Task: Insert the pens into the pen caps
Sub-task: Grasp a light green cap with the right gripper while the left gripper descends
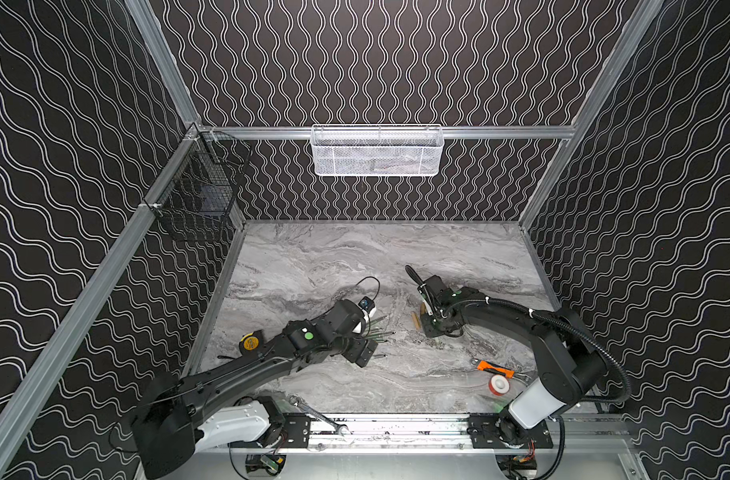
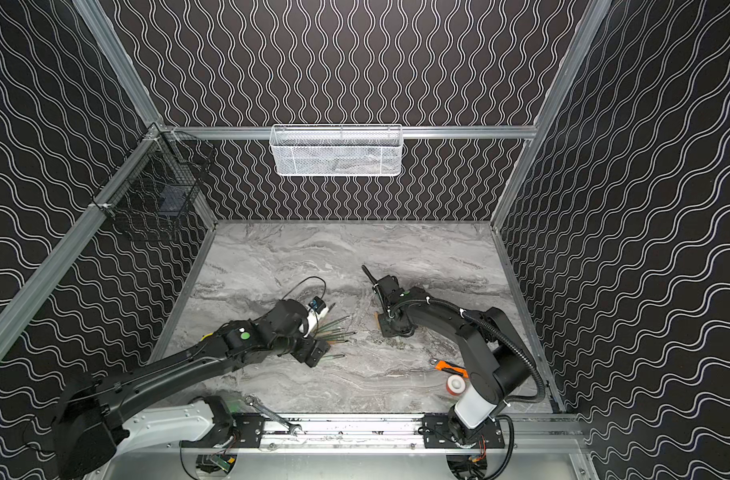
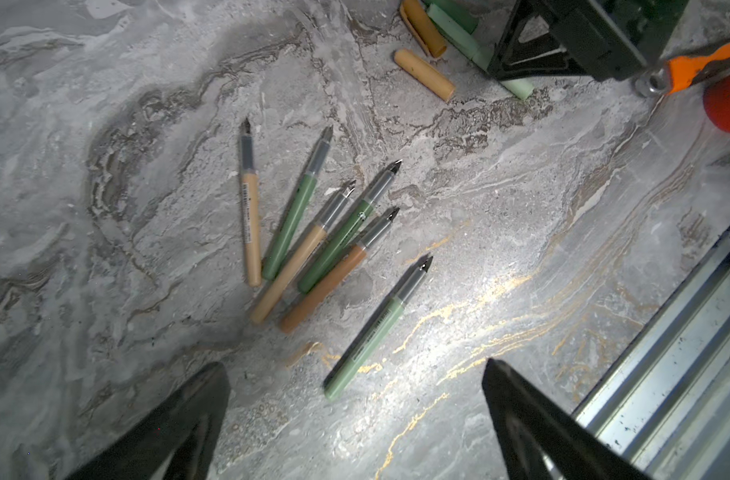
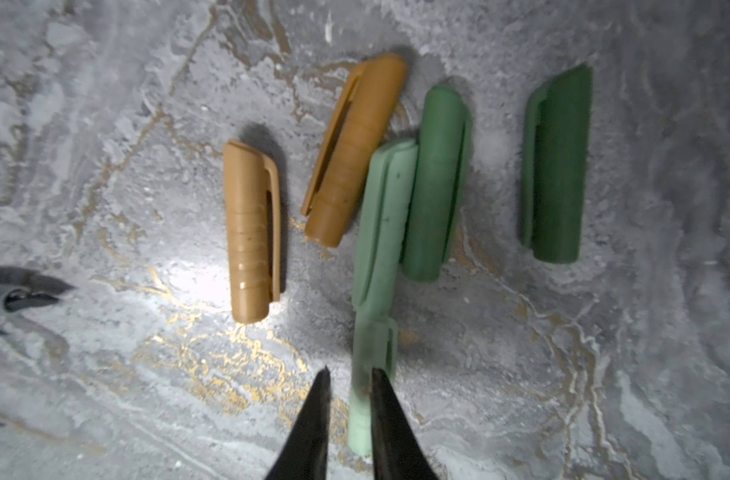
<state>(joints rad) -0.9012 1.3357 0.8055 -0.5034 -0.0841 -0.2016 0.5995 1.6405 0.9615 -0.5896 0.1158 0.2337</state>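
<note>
Your left gripper (image 3: 353,363) hangs with its fingers (image 3: 180,424) wide apart over the six pens (image 3: 334,245), which lie fanned on the table (image 3: 105,166) in the lower middle of both top views, one pale green pen (image 3: 375,328) a little apart. Your right gripper (image 4: 350,370), just right of centre there, has its fingers nearly together astride a pale green cap (image 4: 373,345); you cannot tell whether they clamp it. The other caps (image 4: 251,232) lie close by, tan, green and dark green.

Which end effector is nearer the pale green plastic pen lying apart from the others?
Left end effector: hovers over the pale green pen; right end effector sits at the plastic pen caps.
</note>
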